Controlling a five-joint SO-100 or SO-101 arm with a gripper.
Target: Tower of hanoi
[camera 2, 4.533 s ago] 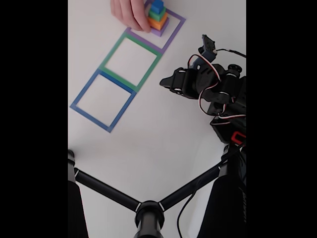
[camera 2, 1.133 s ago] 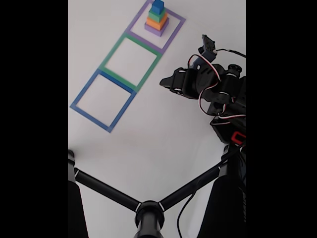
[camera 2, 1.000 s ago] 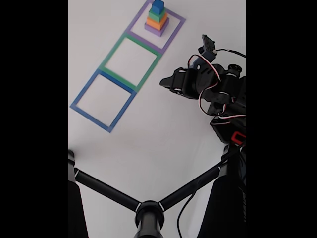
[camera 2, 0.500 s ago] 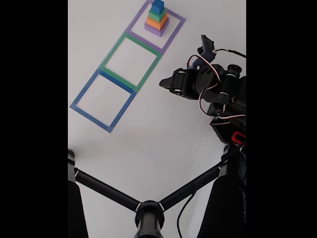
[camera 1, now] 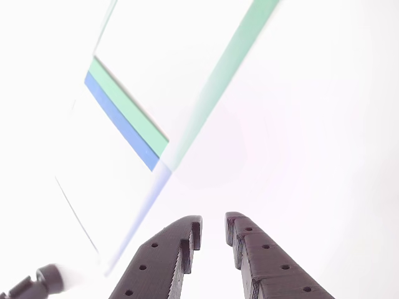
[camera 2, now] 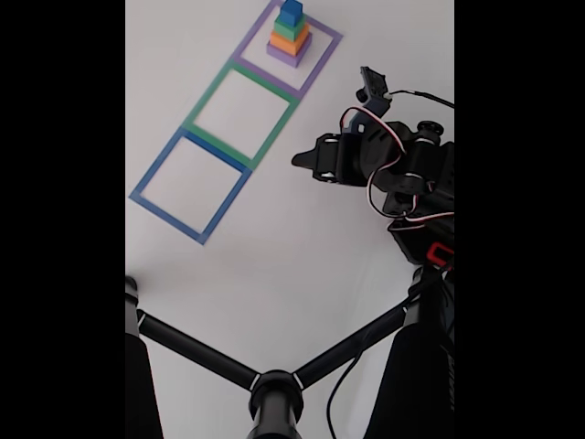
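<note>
The risk from this position was mostly one of approach: the stack of blocks (camera 2: 291,37) stood whole inside the purple square (camera 2: 322,60) at the far end of the tabletop (camera 2: 274,265), purple at the bottom, then orange, green and the small blue block (camera 2: 292,12) on top, and the end effector (camera 2: 302,159) sat well apart from it, off to the right of the green square (camera 2: 208,99) in the fixed view. Only the top block ought to be lifted first, and I judged that a descent set a little too low, or off centre, could catch the green piece beneath as well or push the whole stack over, since the pieces seemed merely to rest on one another. The narrow jaw gap added to that: in the other view the end effector (camera 1: 213,229) showed its two dark fingers (camera 1: 163,261) nearly together, with only a thin slit of white tabletop between the tips, nothing held and nothing touched. It would probably need to open wider before closing around the blue block. The blue square (camera 2: 146,178) and the green square both lay empty.
</note>
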